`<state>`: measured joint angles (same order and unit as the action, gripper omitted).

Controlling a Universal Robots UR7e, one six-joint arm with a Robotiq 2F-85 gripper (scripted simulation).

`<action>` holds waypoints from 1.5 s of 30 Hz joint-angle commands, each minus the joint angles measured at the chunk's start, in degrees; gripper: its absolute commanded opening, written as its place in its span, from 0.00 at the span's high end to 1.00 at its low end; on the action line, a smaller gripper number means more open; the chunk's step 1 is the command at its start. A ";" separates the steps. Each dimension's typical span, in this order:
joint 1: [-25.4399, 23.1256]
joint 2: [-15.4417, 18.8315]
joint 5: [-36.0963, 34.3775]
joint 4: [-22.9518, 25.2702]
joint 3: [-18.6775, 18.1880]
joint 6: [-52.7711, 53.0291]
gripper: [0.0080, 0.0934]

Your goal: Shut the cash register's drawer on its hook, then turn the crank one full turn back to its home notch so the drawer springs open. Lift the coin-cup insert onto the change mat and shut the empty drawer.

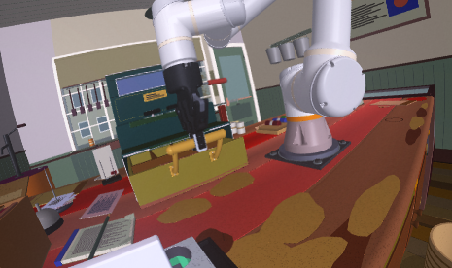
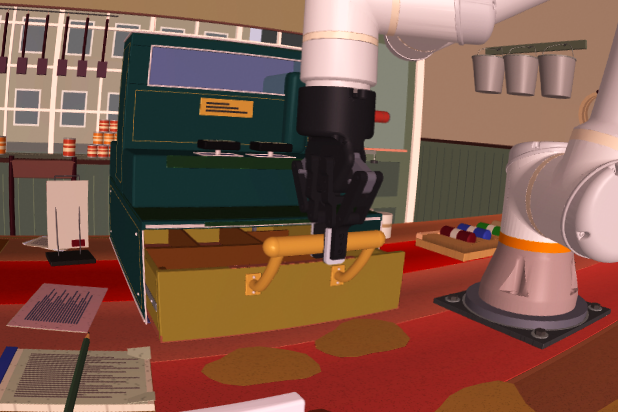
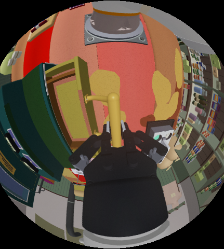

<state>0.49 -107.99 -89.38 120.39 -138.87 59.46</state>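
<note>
The drawer's yellow bar handle (image 1: 196,142) (image 2: 323,243) (image 3: 114,114) is clamped in my gripper (image 1: 200,143) (image 2: 334,253) (image 3: 114,129), which comes down on it from above. The mustard drawer (image 1: 189,167) (image 2: 273,286) stands part way out of the dark green cash register (image 1: 147,104) (image 2: 206,134) (image 3: 20,124). Brown compartments show inside the drawer behind its front panel. The red knob of the crank (image 1: 217,81) (image 2: 382,116) sticks out on the register's right side, mostly hidden by my arm.
A tray of coloured rolls (image 2: 461,237) (image 1: 271,126) sits on the red counter between the register and my base (image 1: 308,145) (image 2: 525,299). Papers and a pencil (image 1: 101,233) (image 2: 77,371) lie at the front left. A receipt spike (image 2: 67,222) stands left of the register.
</note>
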 commanded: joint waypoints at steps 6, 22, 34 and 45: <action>1.12 0.12 -0.62 0.43 0.25 -0.95 1.00; 3.61 0.60 -0.62 0.58 0.57 -3.44 1.00; 5.33 1.03 -0.62 0.72 0.86 -5.17 1.00; 6.85 1.47 -0.62 0.86 1.16 -6.69 1.00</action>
<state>7.17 -106.49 -89.37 120.75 -137.89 52.76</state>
